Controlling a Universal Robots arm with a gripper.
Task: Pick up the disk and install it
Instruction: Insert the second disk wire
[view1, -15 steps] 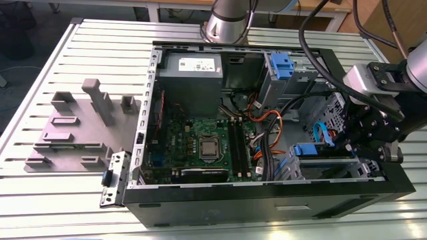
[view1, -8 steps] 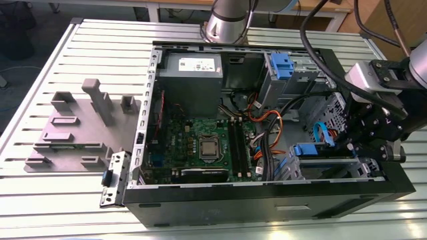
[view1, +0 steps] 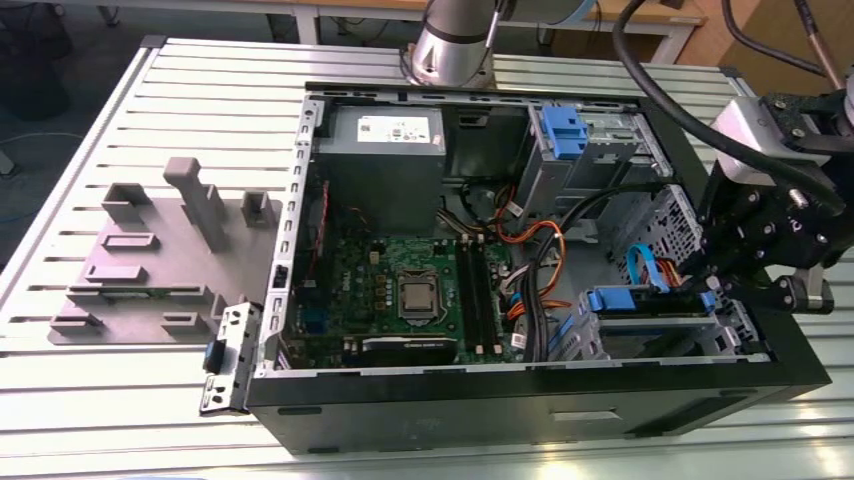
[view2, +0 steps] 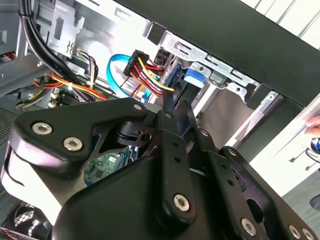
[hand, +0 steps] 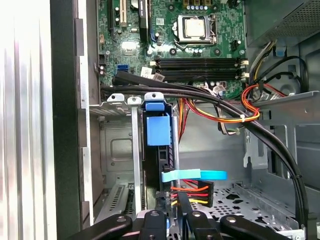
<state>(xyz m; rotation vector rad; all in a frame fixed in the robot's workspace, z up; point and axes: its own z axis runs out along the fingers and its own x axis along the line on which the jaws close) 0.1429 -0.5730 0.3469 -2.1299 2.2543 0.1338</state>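
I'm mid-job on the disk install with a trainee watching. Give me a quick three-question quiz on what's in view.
1. True or false: the disk stands inside the drive cage.
2. The gripper is nearest to: A the power supply, B the disk, C the grey fixture on the table.
3. Fill in: the flat cable beside the disk is coloured ___.
Key: 1 true; 2 B; 3 blue.

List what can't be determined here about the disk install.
- The disk, silver face: first wrist view, hidden inside the drive cage.
- Seating depth: exterior view, the gripper covers the bay's end.
- Power connector mating: second wrist view, gripper body in front.
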